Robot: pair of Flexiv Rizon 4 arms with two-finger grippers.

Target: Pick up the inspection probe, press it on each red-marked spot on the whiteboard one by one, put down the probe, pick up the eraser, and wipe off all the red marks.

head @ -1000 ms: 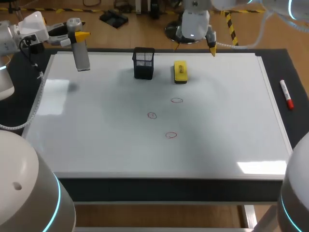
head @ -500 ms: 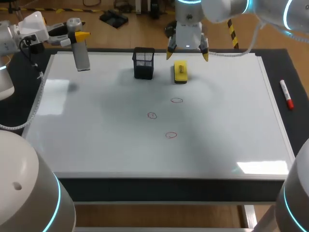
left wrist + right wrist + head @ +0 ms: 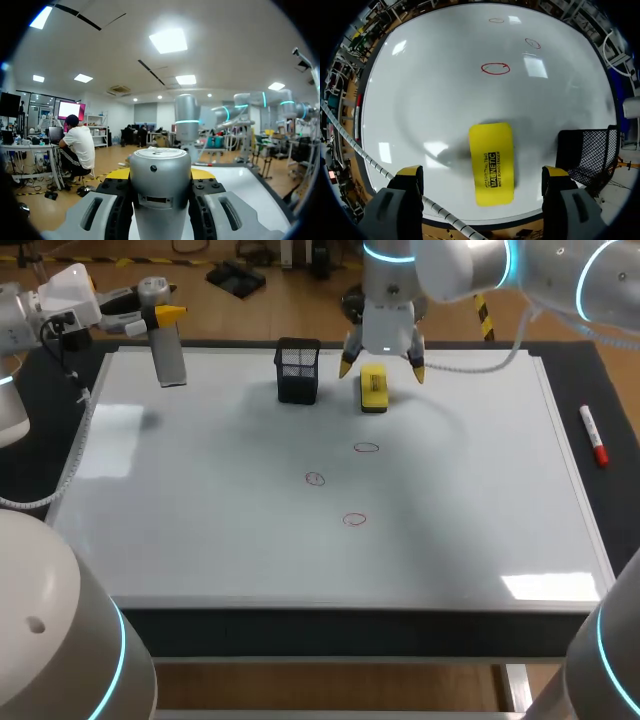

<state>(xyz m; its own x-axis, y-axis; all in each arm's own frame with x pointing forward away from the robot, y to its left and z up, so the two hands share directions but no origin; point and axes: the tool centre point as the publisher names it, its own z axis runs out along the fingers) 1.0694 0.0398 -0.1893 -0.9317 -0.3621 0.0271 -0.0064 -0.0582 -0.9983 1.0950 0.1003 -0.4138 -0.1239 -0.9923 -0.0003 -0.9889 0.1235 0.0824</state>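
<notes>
Right gripper (image 3: 380, 370) hovers open over the yellow eraser (image 3: 373, 390).
Left gripper (image 3: 160, 320) grasps the inspection probe (image 3: 168, 355), not yet set down; all three red marks (image 3: 366, 448) unwiped.

1. Warm brown wooden floor (image 3: 230, 315) runs behind the table (image 3: 615, 380), whose dark top shows along both sides.
2. Yellow-and-black striped tape (image 3: 480, 308) lies on that floor.
3. Up above, in the left wrist view, bright white ceiling panels (image 3: 170, 40) glow over a pale far wall (image 3: 145, 112).
</notes>
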